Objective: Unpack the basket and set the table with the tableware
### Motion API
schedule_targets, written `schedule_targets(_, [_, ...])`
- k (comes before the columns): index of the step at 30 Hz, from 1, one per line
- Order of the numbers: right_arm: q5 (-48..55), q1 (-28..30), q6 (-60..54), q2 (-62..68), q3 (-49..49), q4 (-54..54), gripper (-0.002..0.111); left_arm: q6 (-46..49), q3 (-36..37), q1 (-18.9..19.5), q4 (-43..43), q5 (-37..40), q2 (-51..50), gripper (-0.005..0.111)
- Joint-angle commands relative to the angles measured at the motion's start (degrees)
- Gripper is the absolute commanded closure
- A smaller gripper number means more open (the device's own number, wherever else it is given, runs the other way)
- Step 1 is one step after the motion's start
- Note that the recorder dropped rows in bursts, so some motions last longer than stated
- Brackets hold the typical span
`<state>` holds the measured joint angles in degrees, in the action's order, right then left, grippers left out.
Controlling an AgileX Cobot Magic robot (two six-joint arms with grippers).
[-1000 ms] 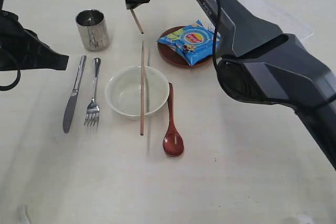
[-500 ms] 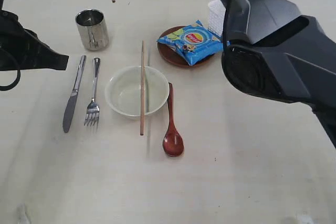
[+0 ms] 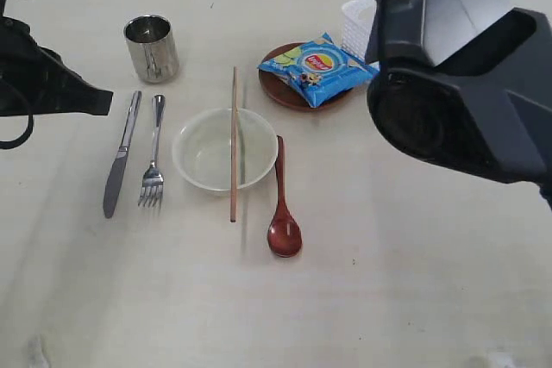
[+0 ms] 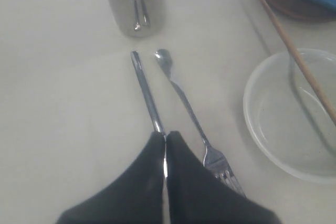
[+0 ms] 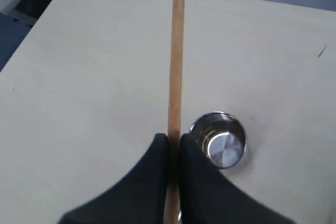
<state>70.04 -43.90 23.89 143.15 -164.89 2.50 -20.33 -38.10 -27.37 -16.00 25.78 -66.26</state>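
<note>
One round wooden chopstick (image 3: 233,144) lies straight across the white bowl (image 3: 207,161); the second chopstick (image 5: 176,51) is clamped in the right gripper (image 5: 173,140), raised by the far edge of the table (image 3: 388,290), near the shiny steel cup (image 3: 153,47). The left gripper (image 4: 165,137) is pressed together above the knife (image 3: 121,157). Broad cream tabletop opens toward the near edge; the white lattice basket (image 3: 358,23) sits far right.

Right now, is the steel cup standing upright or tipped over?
Upright: the steel cup stands on its base on the table, open mouth facing up.
</note>
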Motion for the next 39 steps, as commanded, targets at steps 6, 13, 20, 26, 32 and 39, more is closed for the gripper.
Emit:
schedule_targets(6, [-0.1, -0.6, -3.1, -17.4, 27.7, -7.0, 0.109, 0.0, 0.3, 0.2, -0.2, -0.2, 0.3, 0.106])
schedule_targets(13, [-9.1, -6.5, 8.9, -33.3, 58.3, -17.3, 0.109, 0.0, 0.3, 0.2, -0.2, -0.2, 0.3, 0.106])
schedule_targets(20, [-16.6, -10.6, 27.0, -37.1, 75.2, -23.1, 0.109, 0.0, 0.3, 0.2, -0.2, -0.3, 0.3, 0.106])
schedule_targets(26, [-26.1, -14.1, 42.8, -37.1, 83.1, -27.1, 0.109, 0.0, 0.3, 0.2, -0.1, -0.3, 0.3, 0.106])
schedule_targets(32, [-29.0, -15.6, 50.4, -36.7, 86.4, -31.6, 0.109, 0.0, 0.3, 0.2, -0.2, -0.3, 0.3, 0.106])
schedule_targets(39, [-33.1, -15.6, 55.0, -36.7, 91.8, -31.6, 0.109, 0.0, 0.3, 0.2, -0.2, -0.3, 0.3, 0.106])
